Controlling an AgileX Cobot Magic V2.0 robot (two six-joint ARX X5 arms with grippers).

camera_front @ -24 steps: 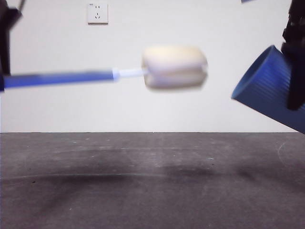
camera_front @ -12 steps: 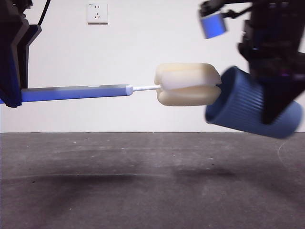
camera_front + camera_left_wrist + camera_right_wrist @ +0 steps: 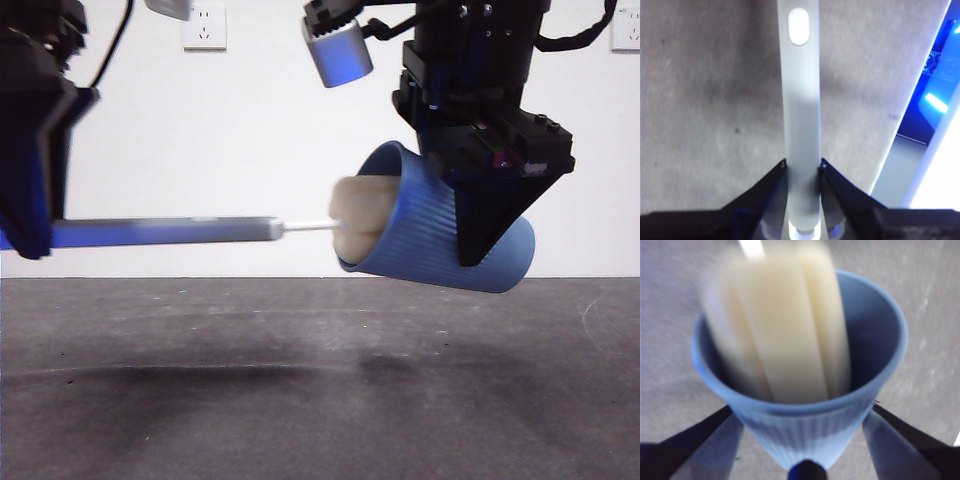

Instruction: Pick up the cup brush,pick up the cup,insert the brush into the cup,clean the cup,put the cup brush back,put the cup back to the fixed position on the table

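Note:
My left gripper (image 3: 30, 215) at the left of the front view is shut on the cup brush's grey handle (image 3: 165, 232) and holds it level above the table (image 3: 300, 400). In the left wrist view the handle (image 3: 801, 115) runs out from between the jaws. My right gripper (image 3: 485, 235) is shut on the blue ribbed cup (image 3: 440, 240), held on its side in the air with its mouth toward the brush. The cream sponge head (image 3: 358, 218) is partly inside the cup's mouth. In the right wrist view the sponge (image 3: 782, 325) leaves part of the cup's mouth empty.
A white wall with a socket (image 3: 204, 28) stands behind the table. Both arms hang well above the dark table surface.
The right gripper moved the cup left and over the sponge head. The sponge was outside the cup's mouth before and is now partly inside. The left arm shifted slightly right.

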